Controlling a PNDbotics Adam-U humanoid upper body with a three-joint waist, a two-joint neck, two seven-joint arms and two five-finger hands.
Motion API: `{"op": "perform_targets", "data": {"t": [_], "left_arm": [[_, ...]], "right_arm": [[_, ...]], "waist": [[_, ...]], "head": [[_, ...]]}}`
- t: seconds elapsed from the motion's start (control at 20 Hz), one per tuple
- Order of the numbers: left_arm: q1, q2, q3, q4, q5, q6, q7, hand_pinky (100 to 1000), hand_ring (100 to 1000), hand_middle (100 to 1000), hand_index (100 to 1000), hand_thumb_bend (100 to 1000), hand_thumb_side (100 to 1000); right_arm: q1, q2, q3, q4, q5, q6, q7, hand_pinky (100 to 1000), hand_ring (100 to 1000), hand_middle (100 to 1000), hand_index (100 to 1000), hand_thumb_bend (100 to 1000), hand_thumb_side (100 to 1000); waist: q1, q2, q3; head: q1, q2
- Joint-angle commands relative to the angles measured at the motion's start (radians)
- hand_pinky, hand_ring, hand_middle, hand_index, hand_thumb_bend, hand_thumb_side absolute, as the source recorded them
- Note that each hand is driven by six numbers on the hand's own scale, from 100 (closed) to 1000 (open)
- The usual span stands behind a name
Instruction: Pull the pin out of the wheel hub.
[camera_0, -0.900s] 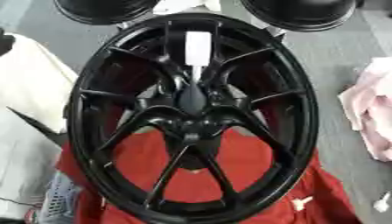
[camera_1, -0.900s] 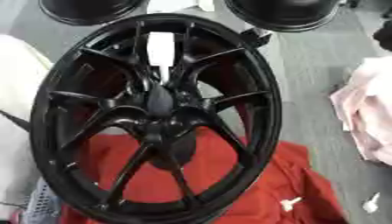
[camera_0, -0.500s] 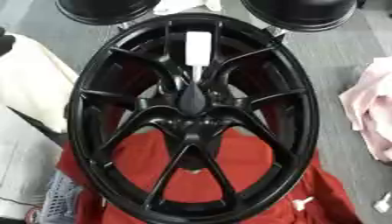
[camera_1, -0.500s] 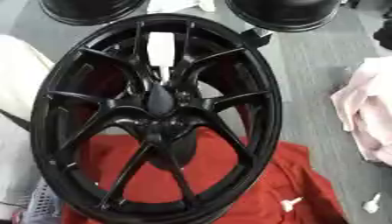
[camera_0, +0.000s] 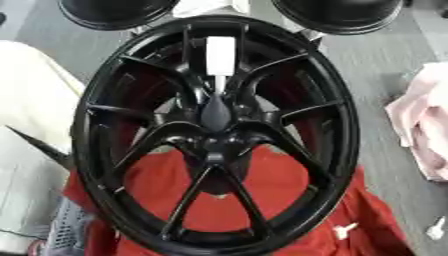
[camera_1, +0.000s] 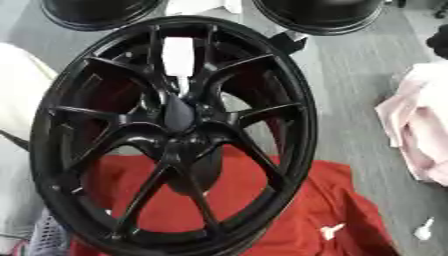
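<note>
**At the hub centre: pin seated, neither hand in frame**

At the middle of the wheel (camera_0: 94, 150), where the spokes meet, a dark tapered shape (camera_0: 215, 111) stands up toward my camera. I take it for the pin, though it is black on black and I cannot be certain. It sits in the hub (camera_0: 215, 146), so the pull is not yet done.

Neither of my hands shows in either eye view, so I cannot say whether their fingers are wide or curled, and nothing is being held. Without a hand to measure from, I place things by the sides my hands would come in on.

A white block on a thin stem forms the top of the pin. The wheel lies face-up and tilted slightly, its near half on a red cloth (camera_0: 293, 187). I judge the cloth is there to cushion the rim and stop it sliding when I tug. Face-up, the wheel gives a reach straight down at the pin, with open gaps between spokes for fingers.

On my right-hand side a pink cloth (camera_0: 424, 130) lies on the grey floor (camera_0: 385, 65), apart from the wheel. On my left-hand side is something cream-coloured (camera_0: 31, 115), just beside the rim. Two more black round things (camera_0: 114, 10) (camera_0: 337, 12) sit at the far edge.
</note>
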Motion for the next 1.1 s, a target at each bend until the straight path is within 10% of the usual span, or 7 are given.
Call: {"op": "perform_targets", "data": {"t": [0.05, 0.65, 1.1], "left_arm": [[-0.046, 0.123, -0.024, 0.008, -0.02, 0.012, -0.035, 832, 696, 625, 832, 100, 725], [-0.271, 0.439, -0.175, 0.088, -0.194, 0.087, -0.372, 819, 723, 661, 822, 100, 725], [-0.556, 0.403, -0.309, 0.21, -0.372, 0.018, -0.744, 817, 751, 691, 813, 100, 703]], "right_arm": [[0.002, -0.028, -0.006, -0.018, 0.014, 0.001, -0.002, 812, 689, 563, 606, 100, 596], [0.022, -0.04, -0.018, -0.018, 0.031, -0.006, -0.012, 812, 689, 563, 607, 100, 587], [0.027, -0.039, -0.006, -0.018, 0.031, 0.003, -0.006, 812, 687, 562, 606, 100, 595]], "waist": [[0.003, -0.013, -0.006], [0.01, -0.01, -0.029], [0.005, -0.013, -0.022]], "head": [[-0.002, -0.011], [-0.028, -0.01], [-0.029, 0.002]]}}
